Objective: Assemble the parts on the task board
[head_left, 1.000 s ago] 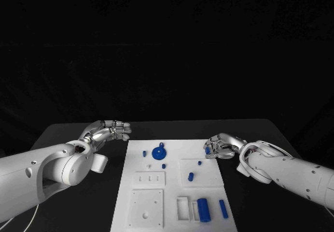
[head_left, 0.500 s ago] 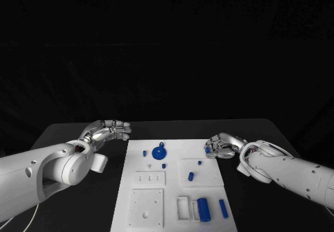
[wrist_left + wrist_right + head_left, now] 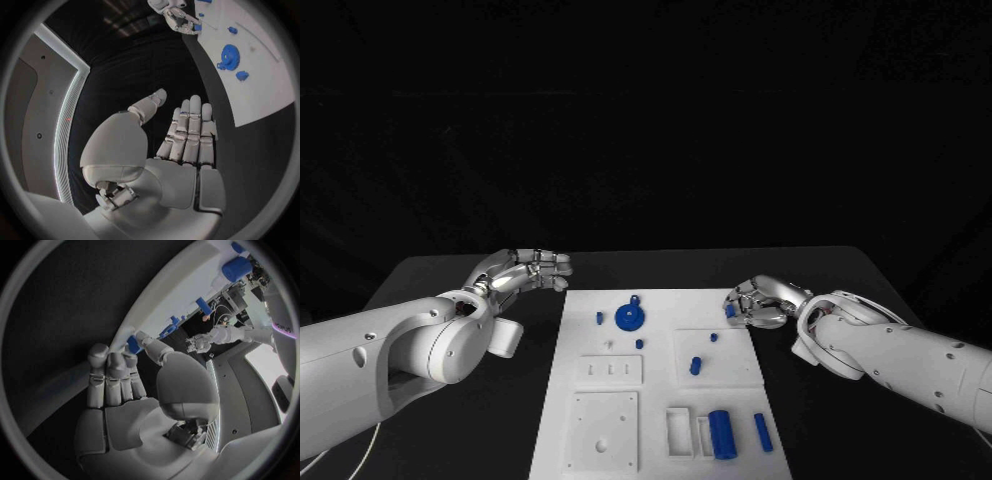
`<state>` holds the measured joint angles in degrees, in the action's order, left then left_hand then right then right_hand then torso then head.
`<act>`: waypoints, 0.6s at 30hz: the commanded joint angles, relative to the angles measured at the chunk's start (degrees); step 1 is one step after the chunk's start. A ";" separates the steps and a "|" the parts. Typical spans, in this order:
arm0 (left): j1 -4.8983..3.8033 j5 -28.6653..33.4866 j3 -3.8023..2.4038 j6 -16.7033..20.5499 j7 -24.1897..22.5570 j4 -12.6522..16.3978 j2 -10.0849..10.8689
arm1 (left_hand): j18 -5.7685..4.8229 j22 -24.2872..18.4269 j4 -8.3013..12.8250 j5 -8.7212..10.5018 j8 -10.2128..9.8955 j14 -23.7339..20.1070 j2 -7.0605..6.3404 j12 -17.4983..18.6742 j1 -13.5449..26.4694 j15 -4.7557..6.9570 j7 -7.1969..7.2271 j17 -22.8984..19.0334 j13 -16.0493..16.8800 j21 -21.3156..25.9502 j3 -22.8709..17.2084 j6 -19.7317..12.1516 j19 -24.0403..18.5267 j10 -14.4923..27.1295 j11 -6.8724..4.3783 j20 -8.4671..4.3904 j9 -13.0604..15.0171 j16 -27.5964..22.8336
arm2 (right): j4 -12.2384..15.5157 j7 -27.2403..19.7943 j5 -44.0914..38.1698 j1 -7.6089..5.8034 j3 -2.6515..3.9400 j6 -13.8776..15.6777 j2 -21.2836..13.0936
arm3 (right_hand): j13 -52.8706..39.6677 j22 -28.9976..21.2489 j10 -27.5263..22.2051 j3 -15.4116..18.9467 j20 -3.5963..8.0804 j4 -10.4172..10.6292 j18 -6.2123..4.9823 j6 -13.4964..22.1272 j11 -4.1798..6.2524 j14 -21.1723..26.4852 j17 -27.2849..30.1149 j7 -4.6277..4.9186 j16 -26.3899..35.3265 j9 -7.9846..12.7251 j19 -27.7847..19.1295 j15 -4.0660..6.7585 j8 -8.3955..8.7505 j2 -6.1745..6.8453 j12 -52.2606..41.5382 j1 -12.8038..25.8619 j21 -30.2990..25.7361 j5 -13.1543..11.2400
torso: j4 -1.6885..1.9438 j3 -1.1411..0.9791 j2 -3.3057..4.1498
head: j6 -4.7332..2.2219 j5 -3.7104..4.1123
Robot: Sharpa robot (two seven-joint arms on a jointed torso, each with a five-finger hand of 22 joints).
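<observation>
Almost no change: my right hand has stayed still at the task board, my fingers still touching the small blue part at the board's right edge.

table: you're looking at a black surface lying under everything | backdrop: you're seeing a black cloth hanging at the far side
</observation>
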<state>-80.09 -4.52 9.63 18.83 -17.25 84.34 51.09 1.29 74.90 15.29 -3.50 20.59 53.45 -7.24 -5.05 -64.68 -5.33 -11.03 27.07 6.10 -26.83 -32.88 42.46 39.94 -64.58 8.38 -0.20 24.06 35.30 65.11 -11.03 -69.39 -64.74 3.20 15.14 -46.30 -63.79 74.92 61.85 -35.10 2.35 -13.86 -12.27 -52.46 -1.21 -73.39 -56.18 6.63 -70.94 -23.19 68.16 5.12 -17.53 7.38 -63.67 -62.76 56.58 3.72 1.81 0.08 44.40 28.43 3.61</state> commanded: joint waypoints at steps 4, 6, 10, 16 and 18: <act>-0.13 -0.20 -0.04 -0.76 -0.58 0.09 -0.07 | 0.23 1.01 0.25 -0.01 -0.22 0.12 0.12 0.40 0.66 0.11 -0.38 0.06 -0.03 -0.29 0.09 0.32 -0.03 -0.15 0.11 -0.32 0.01 -0.24 | 0.00 0.56 -1.54 0.19 -0.09 0.60 0.04 | 0.14 1.07 0.16 -3.89 0.09 2.44 -2.73 -4.32 1.48 -0.16 -0.19 -0.50 0.34 -0.97 0.32 1.34 -2.16 -0.41 -0.29 -0.21 0.27 -0.89 | 0.03 -0.01 0.01 | 0.01 0.00; -0.13 -0.20 -0.04 -0.77 -0.56 0.09 -0.07 | 0.23 1.01 0.24 -0.01 -0.21 0.12 0.13 0.40 0.68 0.11 -0.37 0.06 -0.03 -0.29 0.09 0.34 -0.03 -0.16 0.11 -0.32 0.01 -0.24 | 0.05 0.65 -1.64 0.19 -0.09 0.85 -0.01 | 0.15 1.10 0.27 -4.49 0.17 2.75 -2.73 -4.91 1.76 -0.21 -0.24 -0.78 0.33 -1.18 0.41 1.62 -2.50 -0.35 -0.32 -0.14 0.41 -0.89 | 0.03 0.00 0.00 | 0.02 -0.01; -0.13 -0.31 -0.03 -0.78 -0.36 0.18 0.01 | 0.23 1.01 0.19 -0.01 -0.15 0.11 0.20 0.40 0.71 0.11 -0.33 0.07 -0.02 -0.29 0.08 0.46 -0.04 -0.22 0.09 -0.31 0.04 -0.26 | 0.27 0.99 -2.16 0.19 -0.09 1.37 -0.01 | 0.16 1.11 0.49 -5.09 0.28 3.09 -2.73 -5.60 2.06 -0.31 -0.31 -1.09 0.28 -1.43 0.55 1.90 -2.91 -0.39 -0.37 0.01 0.59 -0.90 | 0.00 0.00 0.01 | 0.00 0.02; -0.13 -0.64 -0.03 -1.27 -0.11 0.20 -0.10 | 0.23 1.01 0.07 -0.01 0.09 0.14 0.41 0.36 0.83 0.11 -0.06 0.13 0.05 -0.31 0.06 0.97 -0.04 -0.53 -0.01 -0.31 0.18 -0.28 | 0.96 1.87 -2.63 0.19 -0.08 2.26 -0.07 | 0.20 1.09 0.72 -5.34 0.39 3.11 -2.73 -6.10 2.29 -0.44 -0.39 -1.33 0.22 -1.63 0.73 2.12 -3.22 -0.19 -0.37 0.13 0.75 -0.90 | -0.03 0.01 -0.01 | -0.16 -0.09; -0.13 -1.12 -0.03 -1.58 0.12 0.18 -0.13 | 0.24 1.02 0.00 0.00 0.25 0.20 0.50 0.23 0.93 0.13 0.16 0.18 0.14 -0.35 0.09 1.34 -0.02 -0.91 -0.17 -0.33 0.27 -0.27 | 1.38 2.40 -2.87 0.18 -0.08 1.92 -0.21 | 0.21 1.08 0.75 -5.36 0.41 3.09 -2.73 -6.14 2.32 -0.45 -0.40 -1.36 0.21 -1.65 0.75 2.15 -3.25 -0.12 -0.37 0.14 0.77 -0.90 | -0.03 0.02 -0.02 | -0.19 -0.08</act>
<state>-80.09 -4.79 9.64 18.64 -17.10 84.39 51.07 1.28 74.95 15.29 -3.50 20.59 53.45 -6.71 -4.83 -64.15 -5.33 -10.72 27.21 6.15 -26.83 -32.88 43.40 39.94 -65.22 8.19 -0.20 24.28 35.30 66.19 -9.77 -70.93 -64.62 3.12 16.77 -46.44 -63.63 74.91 62.74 -40.11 2.76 -10.91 -12.46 -56.21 0.76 -73.81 -56.52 3.66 -70.95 -24.16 68.60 6.98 -20.46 7.50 -63.67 -62.83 57.12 2.87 1.79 0.08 44.41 28.29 3.55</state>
